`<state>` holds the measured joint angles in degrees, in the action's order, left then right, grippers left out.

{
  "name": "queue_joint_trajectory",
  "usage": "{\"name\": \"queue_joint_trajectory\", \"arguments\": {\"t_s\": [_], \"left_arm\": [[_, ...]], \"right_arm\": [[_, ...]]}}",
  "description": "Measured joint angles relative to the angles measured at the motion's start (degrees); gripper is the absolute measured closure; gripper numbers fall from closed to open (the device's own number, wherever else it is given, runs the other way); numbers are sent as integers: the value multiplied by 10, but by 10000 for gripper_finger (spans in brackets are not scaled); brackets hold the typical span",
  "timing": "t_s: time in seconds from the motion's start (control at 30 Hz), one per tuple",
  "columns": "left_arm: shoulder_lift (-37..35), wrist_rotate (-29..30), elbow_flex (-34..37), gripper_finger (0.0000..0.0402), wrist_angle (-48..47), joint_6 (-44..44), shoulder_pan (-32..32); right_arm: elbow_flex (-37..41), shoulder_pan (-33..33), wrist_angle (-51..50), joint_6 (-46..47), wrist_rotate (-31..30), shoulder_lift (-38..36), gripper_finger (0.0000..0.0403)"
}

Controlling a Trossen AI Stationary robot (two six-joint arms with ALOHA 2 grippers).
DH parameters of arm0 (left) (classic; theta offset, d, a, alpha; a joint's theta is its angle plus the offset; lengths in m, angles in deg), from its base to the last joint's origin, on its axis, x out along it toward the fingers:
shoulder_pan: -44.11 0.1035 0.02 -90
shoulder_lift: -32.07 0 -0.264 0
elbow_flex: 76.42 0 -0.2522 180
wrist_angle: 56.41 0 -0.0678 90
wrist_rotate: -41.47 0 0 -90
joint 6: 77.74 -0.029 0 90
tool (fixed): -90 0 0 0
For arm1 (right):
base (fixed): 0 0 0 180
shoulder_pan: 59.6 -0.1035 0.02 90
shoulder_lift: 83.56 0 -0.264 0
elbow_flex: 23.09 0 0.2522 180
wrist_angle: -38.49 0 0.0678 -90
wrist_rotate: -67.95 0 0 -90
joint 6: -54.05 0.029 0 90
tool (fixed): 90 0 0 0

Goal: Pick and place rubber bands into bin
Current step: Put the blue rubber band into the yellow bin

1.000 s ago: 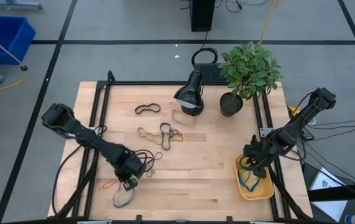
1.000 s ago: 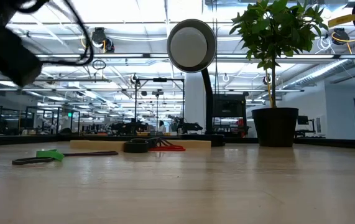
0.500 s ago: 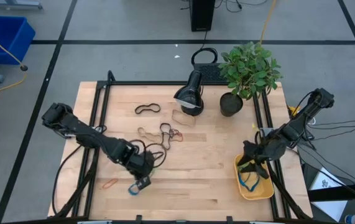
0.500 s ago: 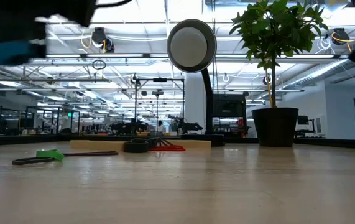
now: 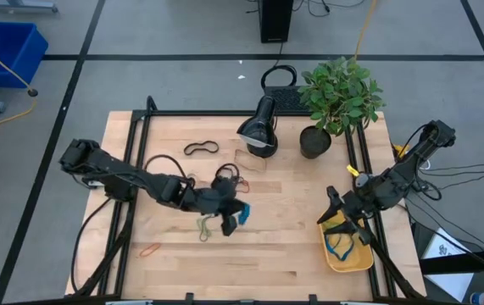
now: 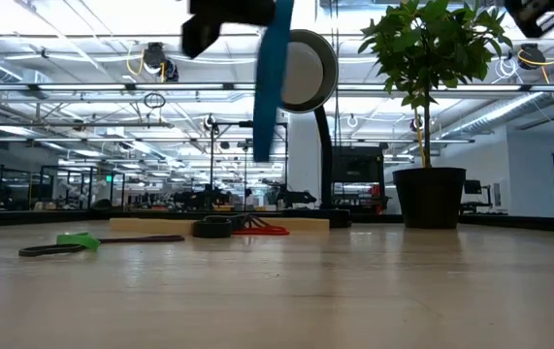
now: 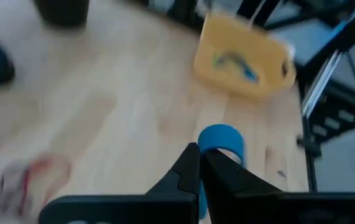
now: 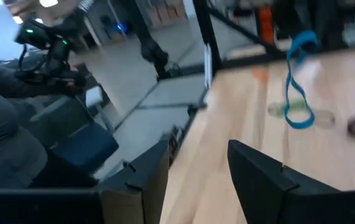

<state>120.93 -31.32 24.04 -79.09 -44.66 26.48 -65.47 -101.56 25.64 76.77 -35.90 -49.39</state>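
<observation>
The left gripper [image 5: 235, 213] hangs above the middle of the worktop [image 5: 284, 246], its fingers pinched together on one blue rubber band [image 5: 243, 213] that dangles clear of the wood; the low view shows this band [image 6: 269, 82] as a long blue strip hanging straight down in front of the lamp [image 6: 299, 70]. From the left wrist the same band [image 7: 221, 139] loops out past the closed fingertips, with the yellow bin [image 7: 242, 59] farther ahead across the worktop. Just below the gripper in the high view lies one green band [image 5: 204, 225], and beside it toward the lamp a tangled cluster of black, tan and red bands [image 5: 225, 181] whose exact count I cannot tell. One black band [image 5: 200, 148] lies alone near the far edge, and one orange band [image 5: 149, 250] lies alone near the front left corner. The right gripper [image 5: 343, 219] hovers over the bin [image 5: 349, 261] at the worktop's right front corner, its fingers spread apart and holding nothing; the right wrist view shows the gap between them. Inside the bin lie at least one blue band [image 5: 338, 249] and some darker loops. One potted plant [image 5: 336, 97] stands at the far right beside the single lamp.
</observation>
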Motion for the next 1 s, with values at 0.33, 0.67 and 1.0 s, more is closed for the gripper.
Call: {"name": "queue_joint_trajectory", "arguments": {"t_s": [0.33,0.67,1.0], "left_arm": [[61,12,0,389,200,-130,25],[112,-6,0,390,300,-150,48],[113,-8,0,392,301,-155,49]], "right_arm": [[0,22,75,-100,-161,54,245],[0,110,192,-100,-151,174,246],[0,175,334,-97,-97,294,248]]}}
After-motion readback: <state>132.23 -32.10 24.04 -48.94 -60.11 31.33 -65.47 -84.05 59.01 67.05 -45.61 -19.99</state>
